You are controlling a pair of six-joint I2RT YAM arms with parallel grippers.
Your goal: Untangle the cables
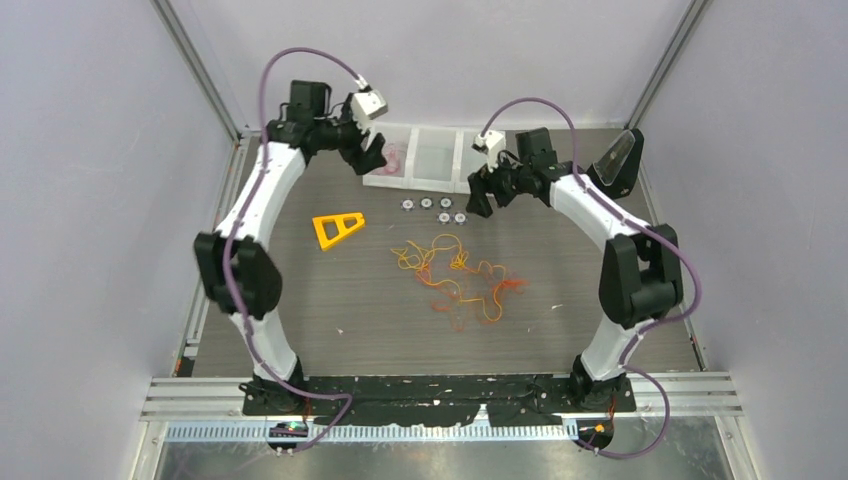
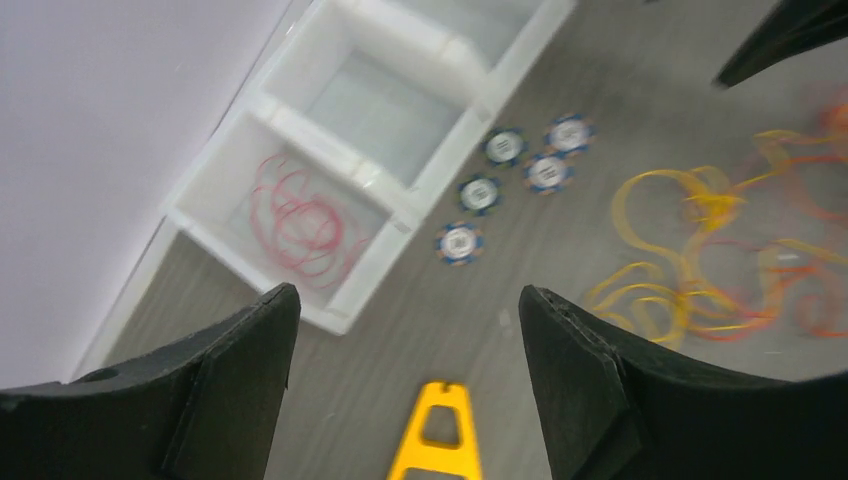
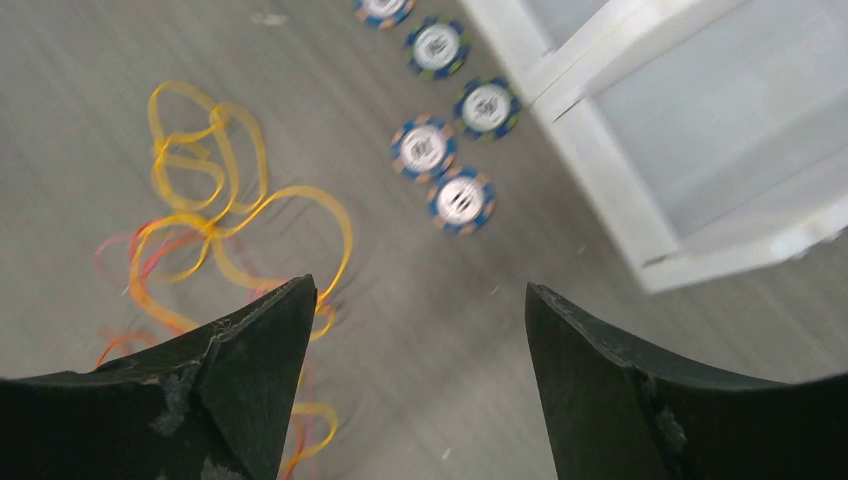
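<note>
At centre of the overhead view we find the yellow and orange cables tangled on the table. Only the left wrist view shows clearly a red cable coiled in the tray compartment at left of frame. Both wrist views show five chips beside the tray. The left gripper and right gripper have jaws apart, gripping nothing.

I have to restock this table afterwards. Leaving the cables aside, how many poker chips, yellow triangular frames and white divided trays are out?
Poker chips: 5
Yellow triangular frame: 1
White divided tray: 1
Total: 7
</note>
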